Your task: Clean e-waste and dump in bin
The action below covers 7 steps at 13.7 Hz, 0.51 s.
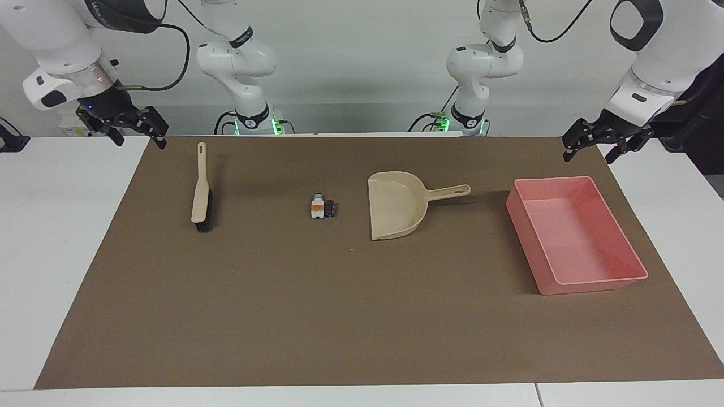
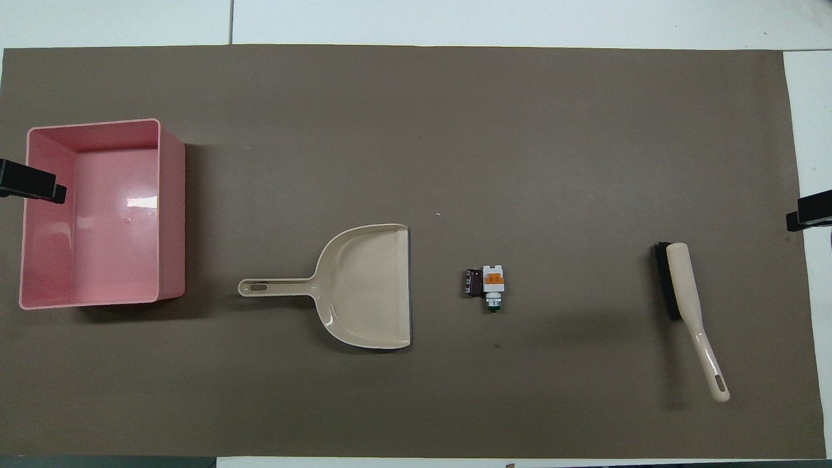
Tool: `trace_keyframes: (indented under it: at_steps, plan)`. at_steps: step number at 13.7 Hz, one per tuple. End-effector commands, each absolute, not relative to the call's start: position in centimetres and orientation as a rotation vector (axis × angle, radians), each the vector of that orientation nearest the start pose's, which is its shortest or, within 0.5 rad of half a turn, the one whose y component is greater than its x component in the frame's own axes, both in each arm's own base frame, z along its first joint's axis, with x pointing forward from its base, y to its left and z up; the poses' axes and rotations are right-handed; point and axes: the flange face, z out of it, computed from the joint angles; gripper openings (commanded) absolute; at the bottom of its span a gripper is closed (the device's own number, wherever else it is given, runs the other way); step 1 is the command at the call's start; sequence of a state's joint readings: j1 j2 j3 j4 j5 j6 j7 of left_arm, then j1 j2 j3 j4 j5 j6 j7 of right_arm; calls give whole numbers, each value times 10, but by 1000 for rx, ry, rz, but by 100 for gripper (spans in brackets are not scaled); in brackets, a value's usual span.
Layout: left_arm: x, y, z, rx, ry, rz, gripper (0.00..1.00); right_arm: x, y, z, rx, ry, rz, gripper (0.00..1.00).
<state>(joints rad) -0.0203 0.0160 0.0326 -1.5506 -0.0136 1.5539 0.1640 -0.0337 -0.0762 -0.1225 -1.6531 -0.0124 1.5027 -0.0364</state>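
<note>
Nearest the robots, we see both arms waiting, raised at the two ends of the table. The left gripper (image 1: 607, 144) hangs over the mat's short edge at the left arm's end, its fingers spread wide and holding nothing; the right gripper (image 1: 131, 129) hangs over the mat's short edge at the right arm's end, likewise wide open and empty. On the brown mat (image 1: 362, 316) that covers most of the white table (image 1: 51, 254), we find four groups of things set in a row along the table's length. At the right arm's end lies the brush (image 1: 201, 198), its beige handle toward the robots' edge, its dark bristles away from it. Near the mat's middle lie the two pieces of e-waste, touching or nearly so: the white block (image 1: 317, 207) with an orange patch and, just beside it toward the left arm's end, the dark cylinder (image 1: 330, 208). Next comes the beige dustpan (image 1: 396, 206), its open mouth facing the e-waste and its handle pointing toward the bin. The pink bin (image 1: 619, 249) stands at the left arm's end and reaches farthest from the robots.
</note>
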Motion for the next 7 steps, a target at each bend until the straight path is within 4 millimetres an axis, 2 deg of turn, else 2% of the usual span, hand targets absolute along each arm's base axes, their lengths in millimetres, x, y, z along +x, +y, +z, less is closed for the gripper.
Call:
trace_keyframes:
  at_steps: [1, 7]
  plan:
    - [554, 6, 623, -3157, 228, 16, 100, 510, -86, 620, -3132, 143, 95, 99]
    - [554, 6, 623, -3157, 226, 16, 100, 510, -87, 620, -3131, 170, 99, 99]
